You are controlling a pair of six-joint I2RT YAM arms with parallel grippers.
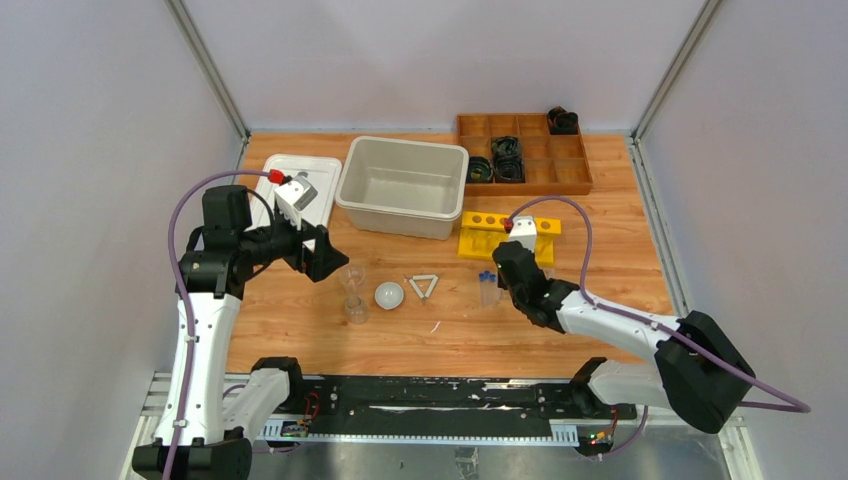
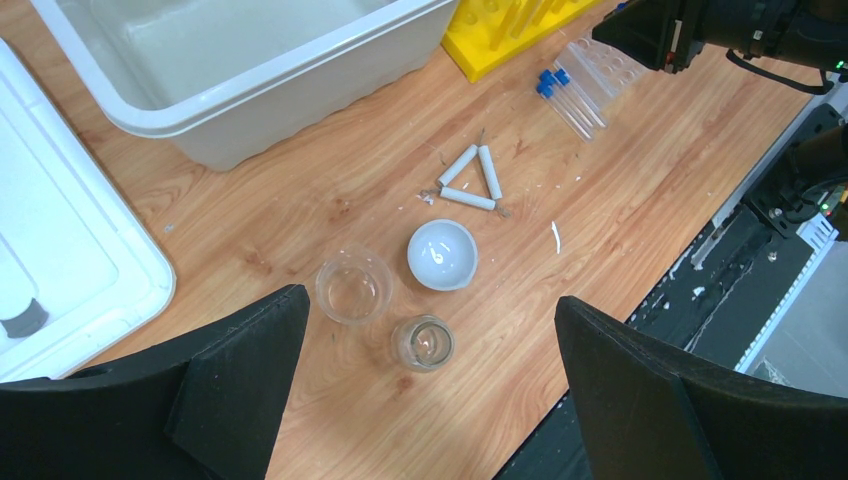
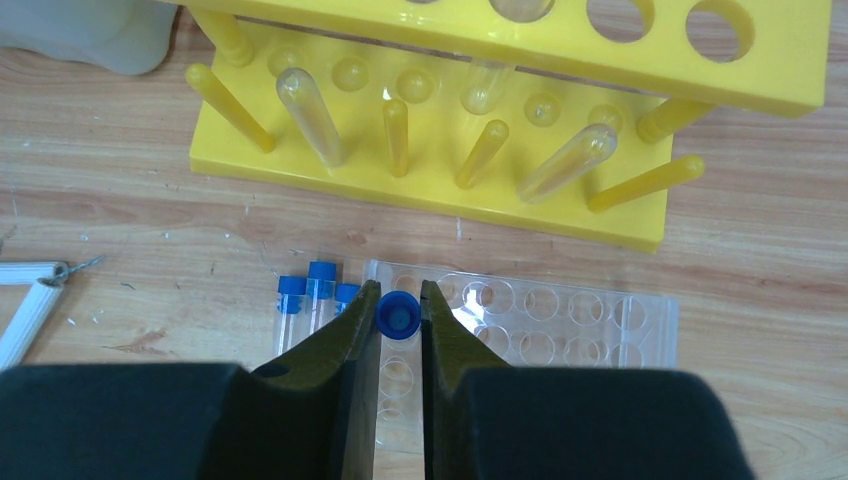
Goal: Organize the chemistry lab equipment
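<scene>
Two small clear glass beakers (image 2: 353,288) (image 2: 422,342) stand on the wooden table beside a white round dish (image 2: 442,254) and a white triangle frame (image 2: 470,180). My left gripper (image 2: 430,308) is open and empty, high above the beakers; it also shows in the top view (image 1: 312,252). My right gripper (image 3: 399,293) is shut on the blue cap of a clear tube (image 3: 398,318), held upright over the left end of a clear plastic tube rack (image 3: 560,320). Three more blue-capped tubes (image 3: 320,285) lie just left of that rack. A thin pale rod (image 2: 554,237) lies near the front edge.
A yellow test-tube rack (image 3: 430,195) with clear tubes on its pegs stands right behind the clear rack. A large white bin (image 1: 403,185) and a flat white tray (image 1: 290,190) stand at the back left. A wooden compartment box (image 1: 523,150) with black items stands at the back right.
</scene>
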